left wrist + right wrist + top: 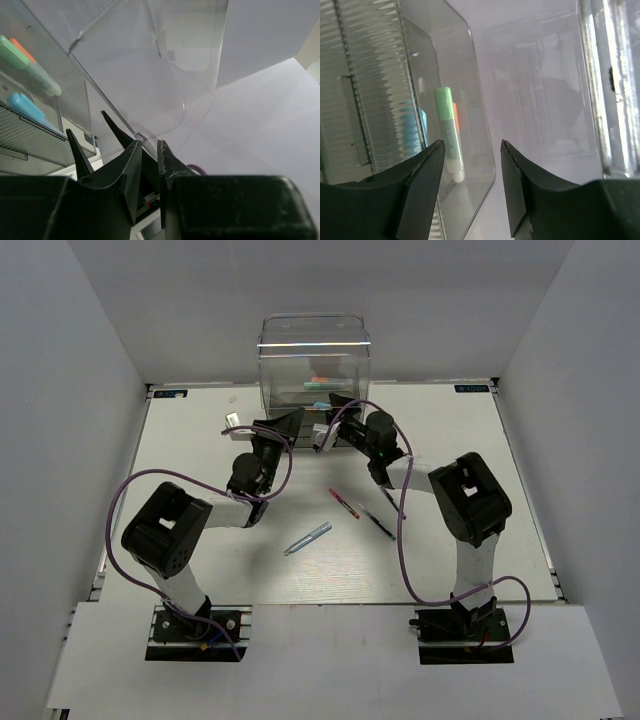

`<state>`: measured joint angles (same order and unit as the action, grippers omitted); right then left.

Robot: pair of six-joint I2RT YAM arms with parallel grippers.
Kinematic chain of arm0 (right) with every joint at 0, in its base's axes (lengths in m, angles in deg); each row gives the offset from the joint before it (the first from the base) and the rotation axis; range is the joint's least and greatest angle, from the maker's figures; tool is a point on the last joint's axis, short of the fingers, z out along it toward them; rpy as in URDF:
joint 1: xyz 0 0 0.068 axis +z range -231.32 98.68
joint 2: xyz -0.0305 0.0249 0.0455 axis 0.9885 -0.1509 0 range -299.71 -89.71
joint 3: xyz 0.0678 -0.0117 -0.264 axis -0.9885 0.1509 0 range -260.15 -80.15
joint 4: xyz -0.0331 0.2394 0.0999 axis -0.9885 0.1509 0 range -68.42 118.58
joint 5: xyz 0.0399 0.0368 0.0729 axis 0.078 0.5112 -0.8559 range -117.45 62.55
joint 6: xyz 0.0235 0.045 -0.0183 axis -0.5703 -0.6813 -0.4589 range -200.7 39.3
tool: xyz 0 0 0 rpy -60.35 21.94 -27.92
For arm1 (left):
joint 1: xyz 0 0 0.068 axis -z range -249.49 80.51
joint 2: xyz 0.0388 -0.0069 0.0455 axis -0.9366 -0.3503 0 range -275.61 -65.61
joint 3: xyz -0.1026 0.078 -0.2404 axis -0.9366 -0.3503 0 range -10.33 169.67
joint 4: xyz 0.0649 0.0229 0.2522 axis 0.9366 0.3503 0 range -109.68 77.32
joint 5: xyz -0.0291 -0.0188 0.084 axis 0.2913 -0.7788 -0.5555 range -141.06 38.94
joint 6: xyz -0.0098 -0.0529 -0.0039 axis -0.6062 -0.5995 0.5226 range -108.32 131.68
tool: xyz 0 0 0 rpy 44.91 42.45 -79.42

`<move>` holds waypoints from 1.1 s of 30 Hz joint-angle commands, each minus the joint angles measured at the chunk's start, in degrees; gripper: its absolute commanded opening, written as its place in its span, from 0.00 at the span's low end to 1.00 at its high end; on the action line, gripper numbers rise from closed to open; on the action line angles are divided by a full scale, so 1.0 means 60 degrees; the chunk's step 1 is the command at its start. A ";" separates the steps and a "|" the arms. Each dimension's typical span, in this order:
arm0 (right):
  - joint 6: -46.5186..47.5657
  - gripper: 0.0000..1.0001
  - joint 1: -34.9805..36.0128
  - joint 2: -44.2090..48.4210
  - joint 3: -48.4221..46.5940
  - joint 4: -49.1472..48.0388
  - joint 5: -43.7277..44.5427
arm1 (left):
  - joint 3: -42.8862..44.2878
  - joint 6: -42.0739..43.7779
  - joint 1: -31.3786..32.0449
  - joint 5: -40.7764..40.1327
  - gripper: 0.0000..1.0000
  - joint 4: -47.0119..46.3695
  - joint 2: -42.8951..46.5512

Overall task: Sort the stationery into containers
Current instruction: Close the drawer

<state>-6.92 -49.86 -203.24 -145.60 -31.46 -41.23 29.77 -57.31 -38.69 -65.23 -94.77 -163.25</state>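
White table (200,540), plain grey walls (60,390), three pens (343,502) mid-table, markers (449,132) inside the clear drawer unit (315,365) at the back. Right gripper (470,150) is released, left gripper (149,147) nearly pinched, can't tell if it's holding anything

This is a robotics lab test cell. Plain white panels (90,370) box in a white desk (190,450), rising beyond the left gripper (291,422) and right gripper (338,428) and out to either side. On their near side, two black arms (170,535) are bolted to metal plates (190,635), trailing loose purple cables (117,498).
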 commanded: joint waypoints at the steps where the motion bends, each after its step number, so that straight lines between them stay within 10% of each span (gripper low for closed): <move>1: -0.0533 0.55 -0.0058 0.0684 0.0375 0.0285 -0.0367 | 0.0305 0.0073 -0.0095 0.0018 0.31 -0.1137 0.0395; 9: -0.1192 0.54 -0.0087 0.1871 0.1298 0.1219 -0.1774 | 0.0305 0.0073 -0.0095 0.0019 0.31 -0.1137 0.0395; 15: -0.1368 0.20 -0.0146 0.3364 0.2104 0.4353 -0.3708 | 0.0115 0.0073 -0.0095 0.0107 0.31 -0.0686 0.0586; 20: -0.2231 0.14 -0.0190 0.4549 0.2659 0.5864 -0.3696 | -0.0689 0.0073 -0.0095 -0.0112 0.31 0.0764 0.1550; 27: -0.3987 0.40 -0.0395 0.5606 0.3101 0.6568 -0.2787 | -0.1115 -0.0103 0.0110 -0.0465 0.39 0.3327 0.2197; 31: -0.5874 0.90 -0.0585 0.5797 0.2999 0.6671 -0.1895 | -0.0810 -0.0206 0.0110 -0.0465 0.54 0.4325 0.2110; 33: -0.6596 0.90 -0.0717 0.5812 0.2896 0.6846 -0.1587 | -0.0489 -0.0206 0.0110 -0.0203 0.58 0.4633 0.1701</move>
<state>-35.92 -52.94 -169.78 -127.09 8.06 -55.02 24.21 -58.43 -38.23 -67.20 -73.42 -151.93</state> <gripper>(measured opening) 0.896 0.572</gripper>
